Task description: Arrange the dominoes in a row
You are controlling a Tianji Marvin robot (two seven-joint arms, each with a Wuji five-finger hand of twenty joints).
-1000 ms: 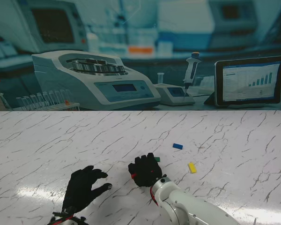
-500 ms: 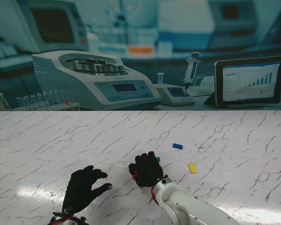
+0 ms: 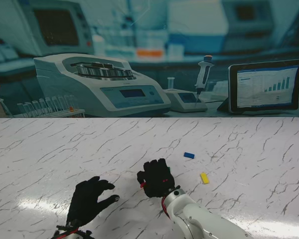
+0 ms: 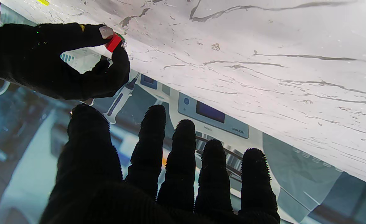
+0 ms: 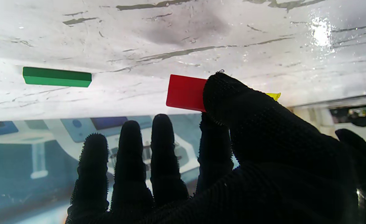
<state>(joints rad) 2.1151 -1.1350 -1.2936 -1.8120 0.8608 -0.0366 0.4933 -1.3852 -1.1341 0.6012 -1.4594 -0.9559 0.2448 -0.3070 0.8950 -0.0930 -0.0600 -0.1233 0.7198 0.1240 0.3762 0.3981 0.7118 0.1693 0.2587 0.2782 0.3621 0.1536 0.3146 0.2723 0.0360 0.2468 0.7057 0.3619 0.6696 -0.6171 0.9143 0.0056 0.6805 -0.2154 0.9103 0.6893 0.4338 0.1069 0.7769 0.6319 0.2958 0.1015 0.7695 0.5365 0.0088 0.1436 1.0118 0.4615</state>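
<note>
Dominoes: stand view shows two lying flat on the marble table (image 3: 50,149), a blue domino (image 3: 189,155) and a yellow domino (image 3: 204,178), near each other, the yellow one nearer to me and further right. The right hand (image 3: 156,179) sits just left of the yellow piece, knuckles up, fingers curled; the red domino it grips shows at the left side of the hand. The left hand (image 3: 89,199) is nearer to me and to the left, well apart from the dominoes, fingers spread, holding nothing.

Left wrist view: the left hand (image 4: 158,174) has its fingers (image 4: 150,137) extended and apart, nothing between them. Beyond, the right hand (image 4: 52,59) pinches a red domino (image 4: 113,42) between thumb and a fingertip, close to the table surface; contact with the table cannot be judged. A sliver of green shows just behind the red piece.

Right wrist view: the right hand (image 5: 220,161) is clamped on the red domino (image 5: 185,92), thumb over one end, index finger under it; the other three fingers (image 5: 130,149) are straight and apart. A green domino (image 5: 57,77) lies flat on the table, apart from the red one. A yellow corner (image 5: 274,95) shows past the thumb.
</note>
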